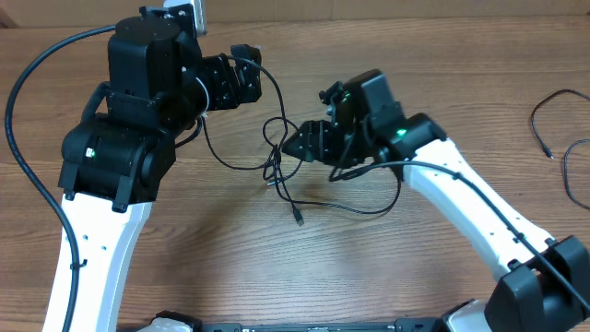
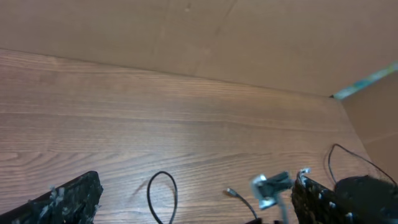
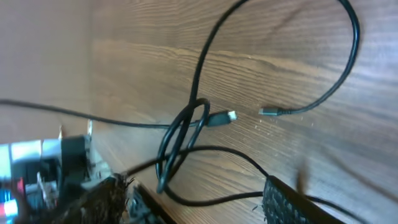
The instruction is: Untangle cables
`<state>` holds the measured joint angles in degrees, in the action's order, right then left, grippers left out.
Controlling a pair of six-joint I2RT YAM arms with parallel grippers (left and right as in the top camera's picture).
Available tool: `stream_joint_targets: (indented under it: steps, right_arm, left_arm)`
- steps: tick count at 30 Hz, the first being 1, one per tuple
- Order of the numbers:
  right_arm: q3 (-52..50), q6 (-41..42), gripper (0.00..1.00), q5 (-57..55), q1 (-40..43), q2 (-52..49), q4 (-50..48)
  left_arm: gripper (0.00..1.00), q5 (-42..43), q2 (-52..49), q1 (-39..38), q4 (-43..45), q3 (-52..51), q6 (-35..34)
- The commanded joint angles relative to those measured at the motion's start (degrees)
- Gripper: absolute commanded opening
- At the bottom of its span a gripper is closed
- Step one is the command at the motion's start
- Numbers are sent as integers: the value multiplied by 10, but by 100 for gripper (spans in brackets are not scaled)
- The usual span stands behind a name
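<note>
Thin black cables [image 1: 277,164] lie knotted mid-table, and one plug end [image 1: 299,219] trails toward the front. My left gripper [image 1: 247,81] is behind the knot, with a strand curving past it. In the left wrist view it stands open [image 2: 193,208]; a cable loop [image 2: 163,194] and a silver-tipped plug [image 2: 231,192] lie between its fingers. My right gripper [image 1: 300,143] is just right of the knot. In the right wrist view it is open [image 3: 205,202], the knot [image 3: 180,134] lies just ahead, and a strand [image 3: 224,199] crosses between its fingers. Two plug ends [image 3: 224,117] [image 3: 270,112] lie beyond.
Another thin black cable [image 1: 553,115] lies apart at the table's far right edge. A thick black cord [image 1: 28,111] fixed to the left arm arcs over the left side. A cardboard wall [image 2: 249,43] stands behind the table.
</note>
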<state>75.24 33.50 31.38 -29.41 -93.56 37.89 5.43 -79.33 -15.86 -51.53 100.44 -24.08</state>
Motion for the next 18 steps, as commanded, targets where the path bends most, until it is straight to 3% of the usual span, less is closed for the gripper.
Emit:
stream_joint_targets:
  steps: [1, 4, 6, 7, 18]
  right_arm:
    - [-18, 117, 68, -66, -39, 1, -35]
    - [-26, 159, 63, -97, -72, 1, -61]
    - [-26, 176, 45, -125, -92, 1, -64]
    - [-26, 178, 42, -133, -100, 1, -67]
    - [-28, 175, 46, -164, -142, 0, -46]
  left_arm:
    - [97, 17, 10, 1, 0, 17, -8]
    - [97, 16, 10, 1, -3, 17, -8]
    - [98, 16, 10, 1, -3, 17, -8]
    - [97, 16, 10, 1, -3, 17, -8]
    - [98, 6, 10, 1, -1, 17, -8]
